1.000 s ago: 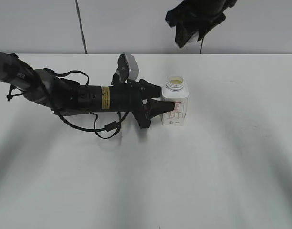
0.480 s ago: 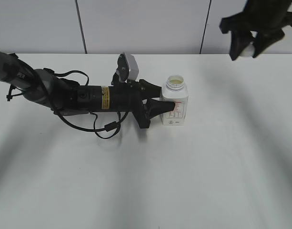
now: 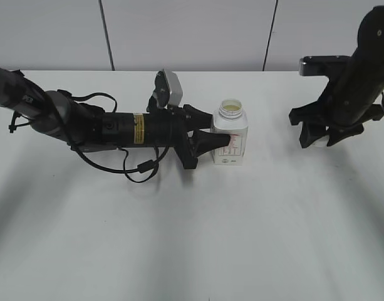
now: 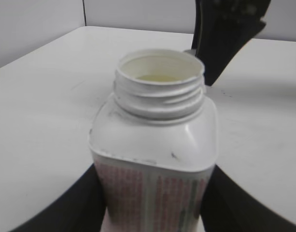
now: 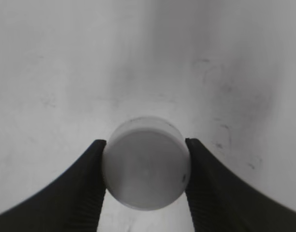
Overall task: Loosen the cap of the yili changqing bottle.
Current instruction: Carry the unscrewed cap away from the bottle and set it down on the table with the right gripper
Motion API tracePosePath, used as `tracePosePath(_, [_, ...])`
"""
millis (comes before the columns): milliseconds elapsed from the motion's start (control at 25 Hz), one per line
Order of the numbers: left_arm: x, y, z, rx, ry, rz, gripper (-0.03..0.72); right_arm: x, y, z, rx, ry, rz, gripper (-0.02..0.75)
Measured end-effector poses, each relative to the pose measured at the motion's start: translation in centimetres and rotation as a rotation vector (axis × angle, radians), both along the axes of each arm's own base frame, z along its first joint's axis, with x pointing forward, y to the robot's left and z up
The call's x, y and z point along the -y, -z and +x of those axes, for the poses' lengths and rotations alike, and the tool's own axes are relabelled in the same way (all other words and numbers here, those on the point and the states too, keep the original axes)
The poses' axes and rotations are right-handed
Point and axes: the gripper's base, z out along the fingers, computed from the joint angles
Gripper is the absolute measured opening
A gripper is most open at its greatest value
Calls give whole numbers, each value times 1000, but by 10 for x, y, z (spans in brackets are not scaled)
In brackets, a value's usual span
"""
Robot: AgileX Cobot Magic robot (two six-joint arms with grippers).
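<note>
The yili changqing bottle (image 3: 230,135) stands upright on the white table, its threaded neck open with no cap on it; it also shows in the left wrist view (image 4: 157,145). My left gripper (image 3: 218,135) is shut on the bottle's body, one black finger on each side (image 4: 155,203). My right gripper (image 3: 318,139) is low over the table to the right of the bottle. In the right wrist view it is shut (image 5: 145,169) on the round white cap (image 5: 146,169), just above the table surface.
The white table (image 3: 198,238) spreads in all directions. A grey wall with vertical seams stands behind its far edge. My left arm with its cables (image 3: 98,128) lies across the left half of the table.
My right gripper, holding the cap, has moved from above the bottle to the right and down to near the table. The left gripper and bottle have not moved.
</note>
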Motion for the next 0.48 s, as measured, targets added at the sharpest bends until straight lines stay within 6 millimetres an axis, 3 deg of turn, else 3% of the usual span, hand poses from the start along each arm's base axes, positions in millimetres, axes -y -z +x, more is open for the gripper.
tracePosePath(160, [0,0,0,0,1,-1,359,0,25,1,15,10,0,388])
tracePosePath(480, [0,0,0,0,2,0,359,-1,41,8,46,15,1,388])
